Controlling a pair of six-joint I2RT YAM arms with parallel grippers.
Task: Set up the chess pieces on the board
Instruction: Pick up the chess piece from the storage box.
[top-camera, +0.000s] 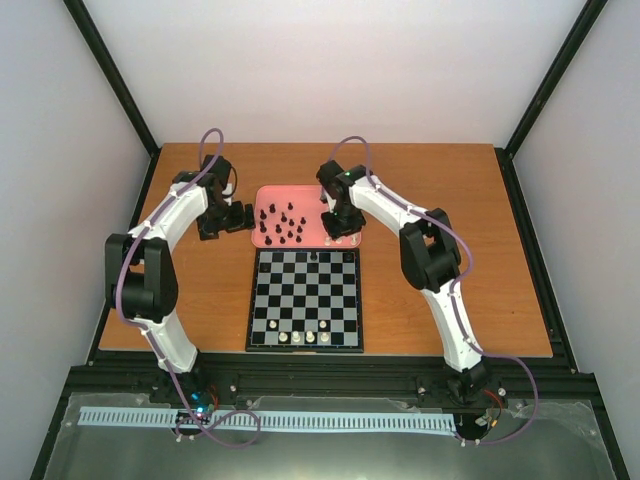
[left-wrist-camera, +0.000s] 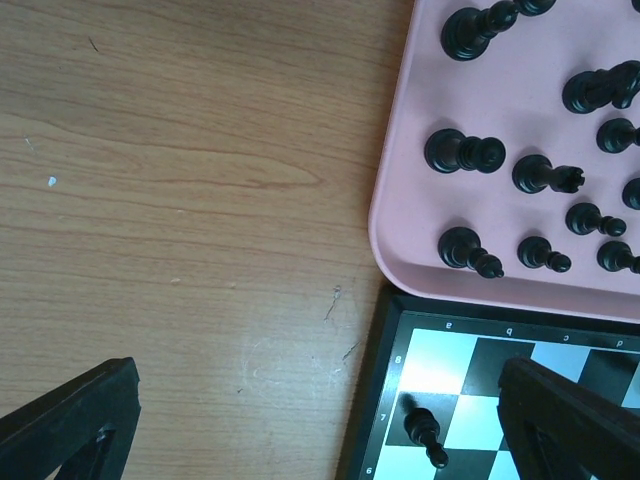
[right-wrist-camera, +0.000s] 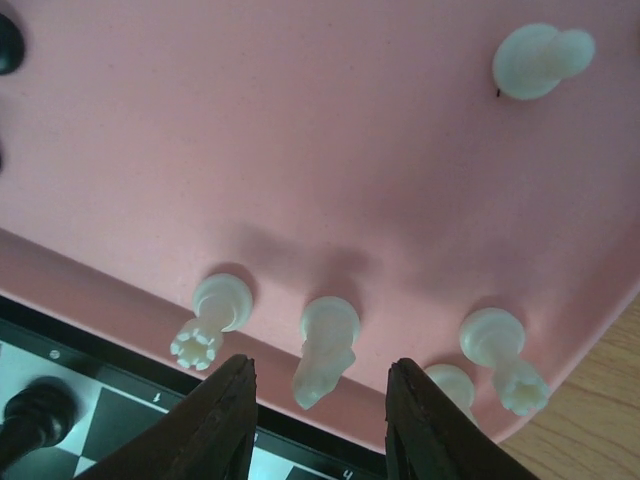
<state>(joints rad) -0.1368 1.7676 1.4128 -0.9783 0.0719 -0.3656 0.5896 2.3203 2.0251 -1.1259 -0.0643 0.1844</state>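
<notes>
The right end effector hangs spread around a white piece on the pink tray; the left end effector gapes beside it.

A pink tray lies on the wooden table.

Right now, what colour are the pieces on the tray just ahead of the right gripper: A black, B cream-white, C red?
B: the right wrist view shows cream-white pieces on the pink tray just beyond the open right gripper.
</notes>
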